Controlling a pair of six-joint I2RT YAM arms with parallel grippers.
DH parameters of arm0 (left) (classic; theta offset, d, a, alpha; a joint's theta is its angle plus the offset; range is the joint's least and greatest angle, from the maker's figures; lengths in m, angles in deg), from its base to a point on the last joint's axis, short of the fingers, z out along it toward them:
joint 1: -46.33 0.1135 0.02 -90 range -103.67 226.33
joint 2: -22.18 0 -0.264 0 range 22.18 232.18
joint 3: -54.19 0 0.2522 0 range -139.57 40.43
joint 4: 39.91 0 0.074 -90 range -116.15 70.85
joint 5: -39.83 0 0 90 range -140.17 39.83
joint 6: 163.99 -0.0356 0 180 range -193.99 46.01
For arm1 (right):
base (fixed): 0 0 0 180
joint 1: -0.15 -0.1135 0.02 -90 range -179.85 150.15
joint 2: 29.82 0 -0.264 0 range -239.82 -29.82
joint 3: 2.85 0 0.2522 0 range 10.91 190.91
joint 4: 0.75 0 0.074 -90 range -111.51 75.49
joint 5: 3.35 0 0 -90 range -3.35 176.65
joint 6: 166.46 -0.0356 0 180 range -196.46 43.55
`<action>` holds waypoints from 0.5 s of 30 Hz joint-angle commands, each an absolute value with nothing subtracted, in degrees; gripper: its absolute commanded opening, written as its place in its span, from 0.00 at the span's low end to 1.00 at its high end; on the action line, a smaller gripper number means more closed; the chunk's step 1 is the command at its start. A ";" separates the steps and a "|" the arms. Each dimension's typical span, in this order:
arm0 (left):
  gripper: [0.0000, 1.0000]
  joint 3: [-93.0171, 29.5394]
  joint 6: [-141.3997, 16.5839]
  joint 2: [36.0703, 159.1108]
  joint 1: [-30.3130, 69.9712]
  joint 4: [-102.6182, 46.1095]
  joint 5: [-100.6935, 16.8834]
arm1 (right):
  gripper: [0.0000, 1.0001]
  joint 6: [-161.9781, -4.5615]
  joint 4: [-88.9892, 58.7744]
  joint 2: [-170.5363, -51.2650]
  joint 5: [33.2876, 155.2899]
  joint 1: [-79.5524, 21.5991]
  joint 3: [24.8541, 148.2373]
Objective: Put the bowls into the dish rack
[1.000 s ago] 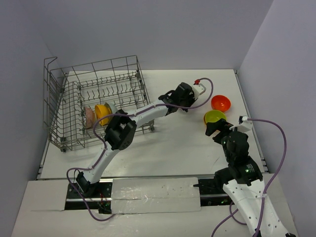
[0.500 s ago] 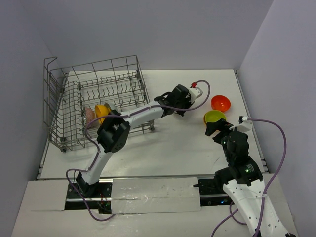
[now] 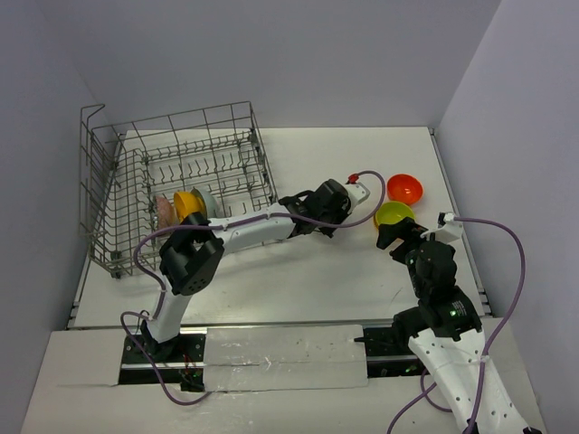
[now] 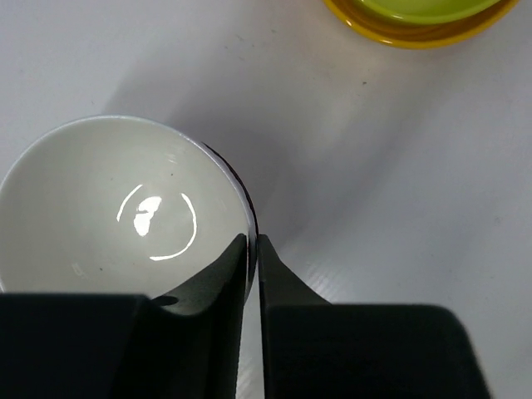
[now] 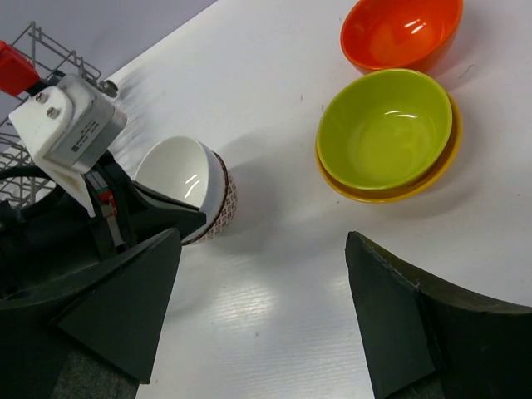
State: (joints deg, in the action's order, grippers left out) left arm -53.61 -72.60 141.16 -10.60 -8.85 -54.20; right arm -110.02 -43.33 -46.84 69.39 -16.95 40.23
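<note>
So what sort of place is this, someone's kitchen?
Probably not a kitchen; more likely a robot test booth. Bare grey walls box in a plain white table, and the dish rack and red bowl sit there like props.

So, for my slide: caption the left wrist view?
Left end effector pinches the rim of the white bowl; lime green bowl beyond.

A white table [image 3: 308, 271] carries everything, its surface faintly glossy and finely ribbed where the right wrist view shows it close. Plain lavender-grey walls close it in: a back wall [image 3: 298, 54] along the far edge, a left wall [image 3: 36, 181] and a right wall [image 3: 534, 136] along the side edges. A white sheet [image 3: 285, 354] lies flat along the near edge, on a pale ledge [image 3: 81, 380].
</note>
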 commanded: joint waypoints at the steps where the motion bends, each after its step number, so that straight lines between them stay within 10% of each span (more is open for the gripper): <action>1: 0.17 -52.21 -69.51 138.55 -11.24 -8.04 -56.49 | 0.87 -109.68 -41.93 -46.43 69.42 -16.99 40.88; 15: 0.17 -54.14 -69.07 140.48 -11.33 -8.66 -56.85 | 0.87 -109.94 -42.37 -45.38 69.16 -16.99 40.71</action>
